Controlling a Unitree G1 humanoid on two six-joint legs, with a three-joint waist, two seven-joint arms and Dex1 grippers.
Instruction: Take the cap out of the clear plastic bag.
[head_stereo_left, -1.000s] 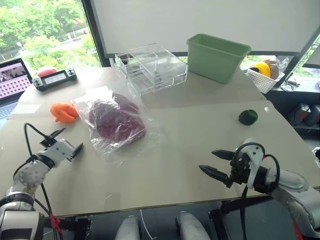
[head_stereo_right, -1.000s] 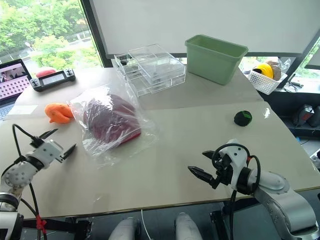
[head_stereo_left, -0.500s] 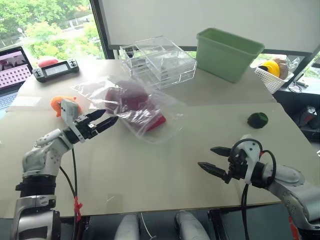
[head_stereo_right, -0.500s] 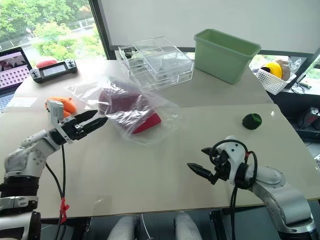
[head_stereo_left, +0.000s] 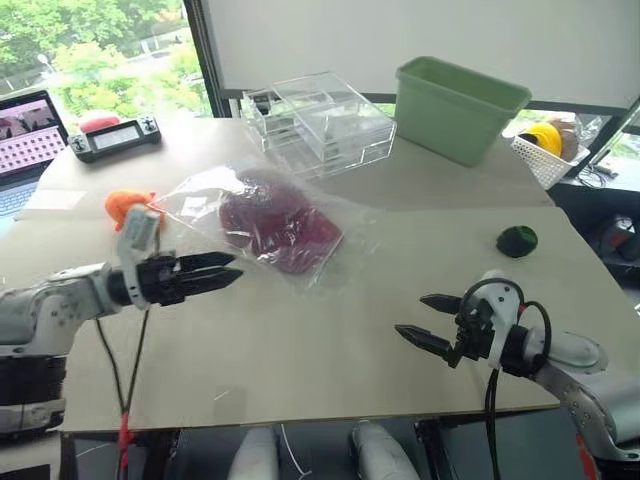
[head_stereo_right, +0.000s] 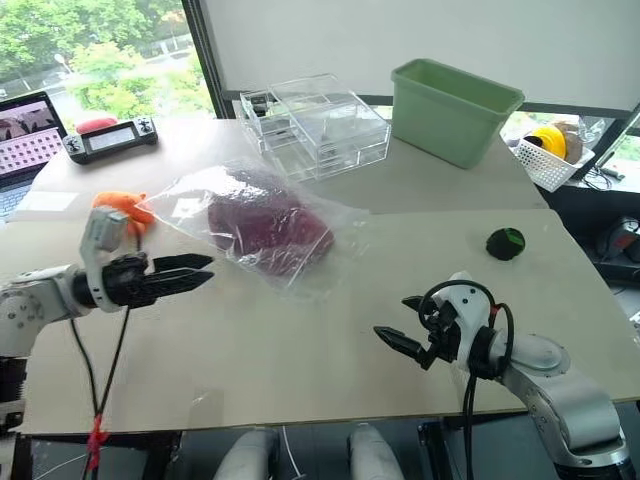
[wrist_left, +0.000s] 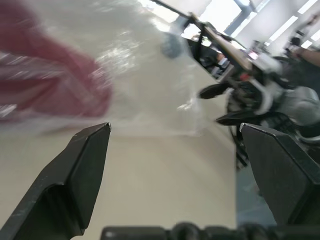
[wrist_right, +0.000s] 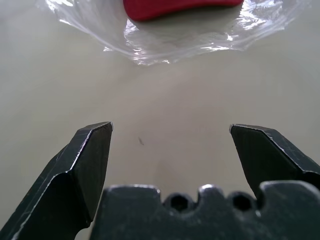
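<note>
We see bright daylight from the windows behind; glare glints on the clear plastic bag; the left wrist view is motion-blurred.

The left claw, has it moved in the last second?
Yes. The left gripper swung inward from the table's near left edge, toward the bagged cap, past the orange toy; it is open.

Dark red cap in a clear plastic bag; pale green bin — orange toy; black ball.
</note>
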